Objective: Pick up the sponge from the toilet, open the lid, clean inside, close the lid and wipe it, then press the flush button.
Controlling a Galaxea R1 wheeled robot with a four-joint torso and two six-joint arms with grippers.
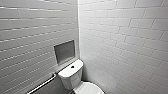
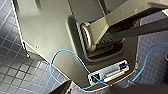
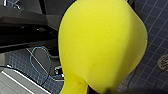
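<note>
Sponge (image 3: 100, 42): bright yellow, soft, rounded, narrowing to 1 pinched waist. Position: raised above the dark tiled floor (image 3: 155, 30), gripped at the waist by the right claw (image 3: 98, 91), jaws closed on it.

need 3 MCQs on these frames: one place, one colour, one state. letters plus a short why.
1. Where is the flush button?
A. in the middle of the tank top
B. on the side wall
C. on the floor

2. What colour is the sponge?
A. blue
B. bright yellow
C. white

3. How does the lid stand?
A. raised against the tank
B. down, lying flat
C. off, lying on the floor

Answers: 1 A, the dark dot sits centred on the white top. 2 B, it shows yellow in the right wrist view. 3 B, the tank front is uncovered and the white oval lies flat below it.
</note>
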